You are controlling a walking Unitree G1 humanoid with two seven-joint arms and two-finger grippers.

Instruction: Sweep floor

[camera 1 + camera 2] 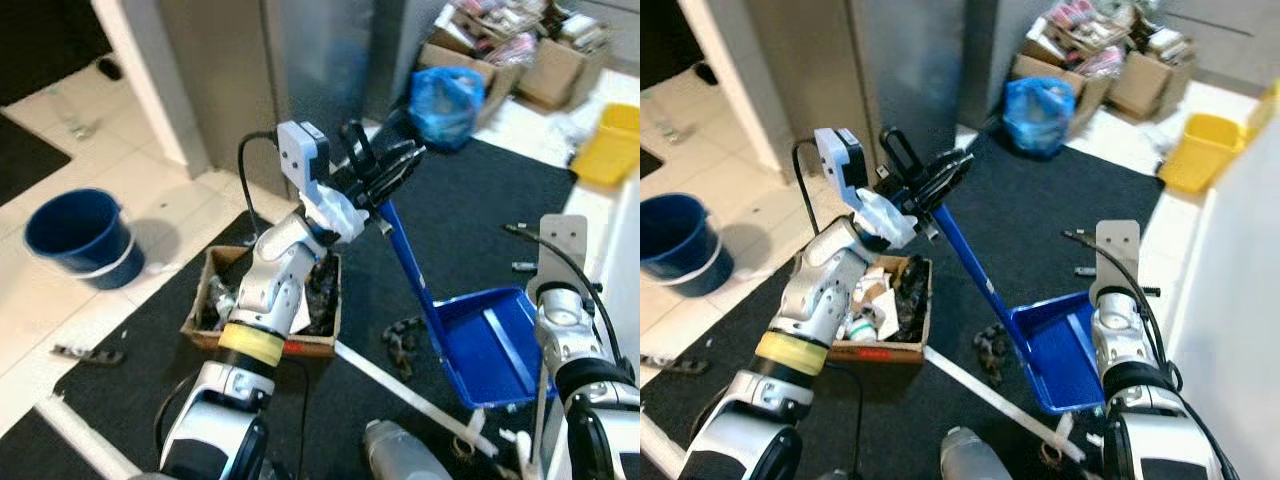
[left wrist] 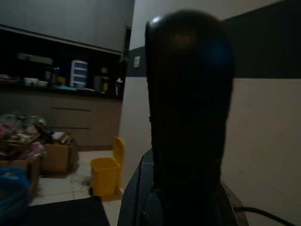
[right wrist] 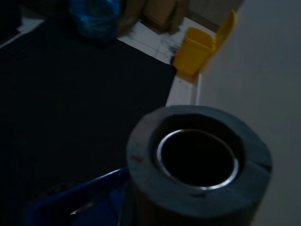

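Note:
My left gripper [image 1: 378, 172] is raised at mid-frame and shut on the top of the blue dustpan's long handle [image 1: 410, 262]. The handle slants down to the dustpan tray [image 1: 492, 342], which hangs above the black mat [image 1: 480, 210]. One dark finger [image 2: 188, 117] looms large in the left wrist view. A grey-sleeved tube end, the broom handle [image 3: 200, 165], stands right in front of the right wrist camera, apparently held by my right gripper. A white stick [image 1: 400, 385] runs across the mat toward my right arm [image 1: 565, 330]. Dark debris [image 1: 401, 340] lies beside the tray.
An open cardboard box of rubbish [image 1: 265, 300] sits under my left arm. On the tiles to the left stands a blue bucket [image 1: 78, 235]. A blue bag [image 1: 445, 105], cartons [image 1: 500, 45] and a yellow bin [image 1: 610, 145] line the back; a white wall is close on the right.

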